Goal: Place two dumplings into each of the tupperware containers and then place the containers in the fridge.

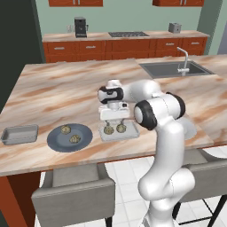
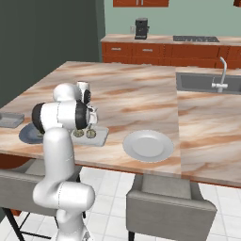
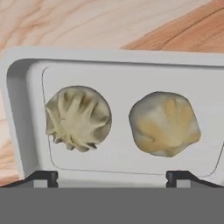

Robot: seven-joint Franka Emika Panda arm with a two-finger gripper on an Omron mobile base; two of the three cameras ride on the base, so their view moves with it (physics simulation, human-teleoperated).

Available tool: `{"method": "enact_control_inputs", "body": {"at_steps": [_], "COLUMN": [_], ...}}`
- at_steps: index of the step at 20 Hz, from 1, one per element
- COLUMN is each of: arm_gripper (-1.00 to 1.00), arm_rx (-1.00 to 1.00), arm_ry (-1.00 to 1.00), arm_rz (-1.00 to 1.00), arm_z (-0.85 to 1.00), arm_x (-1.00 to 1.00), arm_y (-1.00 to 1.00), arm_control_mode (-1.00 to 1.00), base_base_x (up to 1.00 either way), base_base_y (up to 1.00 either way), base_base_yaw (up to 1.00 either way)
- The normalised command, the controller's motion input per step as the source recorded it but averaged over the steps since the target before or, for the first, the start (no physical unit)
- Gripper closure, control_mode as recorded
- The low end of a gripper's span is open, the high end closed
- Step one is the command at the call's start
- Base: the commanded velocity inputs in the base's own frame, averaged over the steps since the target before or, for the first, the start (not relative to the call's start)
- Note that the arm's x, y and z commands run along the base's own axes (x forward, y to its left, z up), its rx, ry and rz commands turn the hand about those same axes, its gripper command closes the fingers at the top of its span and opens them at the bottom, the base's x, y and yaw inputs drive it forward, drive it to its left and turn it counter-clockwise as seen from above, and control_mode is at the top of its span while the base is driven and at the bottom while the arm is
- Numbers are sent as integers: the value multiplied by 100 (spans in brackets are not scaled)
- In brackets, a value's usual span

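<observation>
The gripper [image 1: 114, 125] hangs directly over the nearer tupperware container [image 1: 131, 133], which sits on the marble surface [image 1: 66, 88] close to its front edge. In the hand view two dumplings [image 3: 78, 118] lie side by side on the floor of that container [image 3: 26, 109]: the left one pleated and pale olive, the right dumpling [image 3: 165, 124] smoother with tan patches. They are apart from each other, and neither touches the container's walls as far as can be seen.

The gripper's two dark fingertips [image 3: 41, 176] stand wide apart at the bottom corners of the hand view, one below each dumpling, with nothing between them. The gripper is spread open and holds nothing; its tips sit above the container's near wall, and whether they touch it cannot be told.

In the left base view both dumplings [image 1: 109, 130] show just beneath the fingers, inside the container. To the left of it, on the same surface, lies a dark round plate [image 1: 84, 138] bearing two more dumplings [image 1: 66, 129], and further left, near the surface's edge, the second tupperware container [image 1: 19, 134] stands well apart from the gripper.

In the right base view the arm's elbow hides much of the hand; the filled container [image 2: 100, 136] peeks out beside it, with a round white plate [image 2: 148, 145] to its right
</observation>
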Motion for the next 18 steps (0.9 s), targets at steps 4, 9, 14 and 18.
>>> {"method": "enact_control_inputs", "body": {"at_steps": [4,9,14,18], "arm_gripper": [-100,-100,-100,-100], "arm_rx": [0,0,0,0], "arm_ry": [0,0,0,0], "arm_rz": [-5,-4,0,0], "arm_z": [-3,-7,-9,-9], "arm_x": [-10,0,14,23], "arm_y": [-85,-83,-43,-10], "arm_control_mode": [-100,-100,-100,-100], "base_base_x": [0,0,0,0], "base_base_y": [0,0,0,0], "base_base_yaw": [0,0,0,0]}}
